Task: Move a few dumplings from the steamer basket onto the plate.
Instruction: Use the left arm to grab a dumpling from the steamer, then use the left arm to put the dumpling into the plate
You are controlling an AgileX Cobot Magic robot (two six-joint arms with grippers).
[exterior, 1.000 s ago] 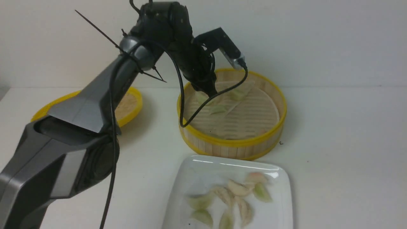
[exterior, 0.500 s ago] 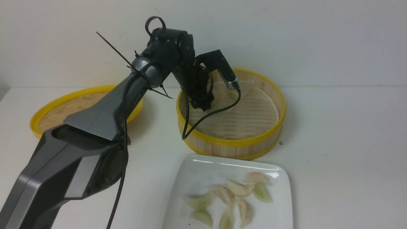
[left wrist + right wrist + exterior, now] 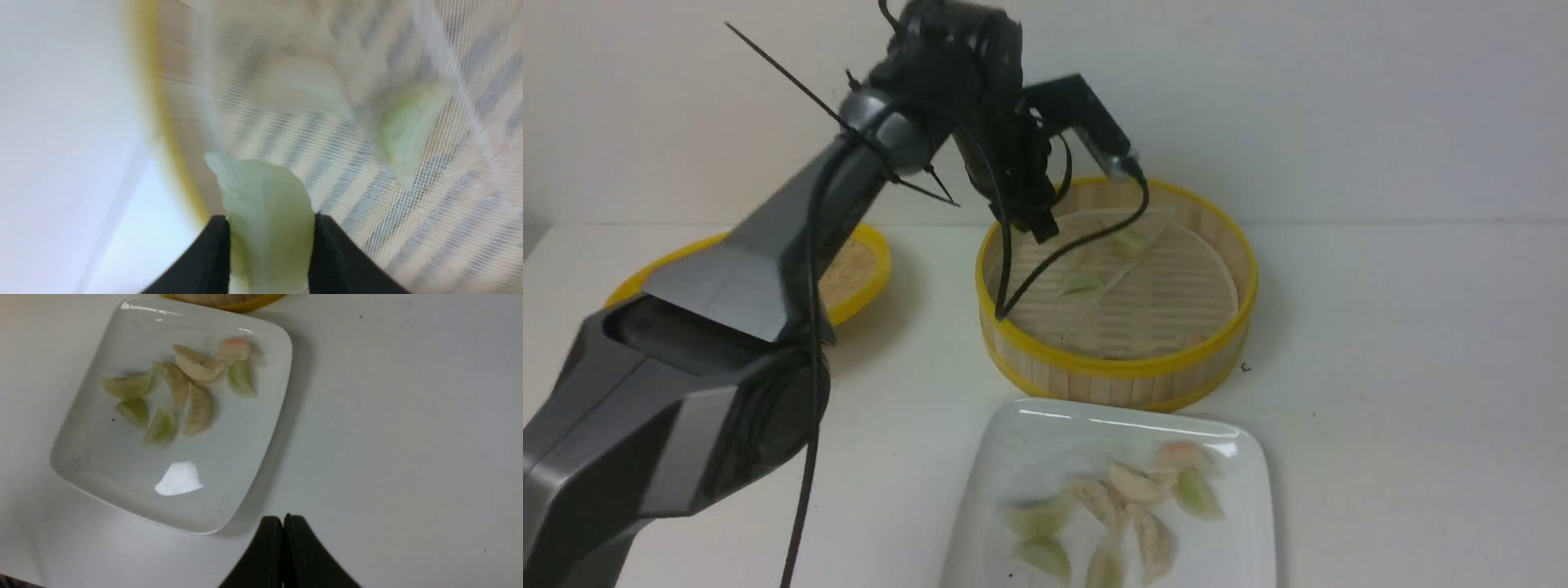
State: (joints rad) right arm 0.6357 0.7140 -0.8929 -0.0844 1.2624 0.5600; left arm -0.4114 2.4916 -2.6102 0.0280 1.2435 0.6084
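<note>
Eight dumplings [image 3: 1135,483] lie on the plate [image 3: 1021,445], which sits just on the near side of the steamer basket [image 3: 1119,371] in the front view. Two pale green ones rest on the basket's paper liner [image 3: 1111,261]. The left arm [image 3: 768,253] reaches over the basket's left rear rim, and from this angle its jaws are too dark to read. In the left wrist view, the left jaws are clamped on a pale green held dumpling [image 3: 267,220], which appears clear of the basket floor, just inside the yellow rim. Two blurred dumplings lie on the liner beyond it. In the right wrist view, the right jaws are pressed together on nothing, over the bare surface [image 3: 408,416] on the near side of the basket, beside the plate. The same eight dumplings sit there in a loose cluster. The job looks largely done: a few dumplings are across, and a ninth is gripped but not yet carried from the basket to the plate and let go. At least two others are in the basket, and whether they need moving is an open question.
</note>
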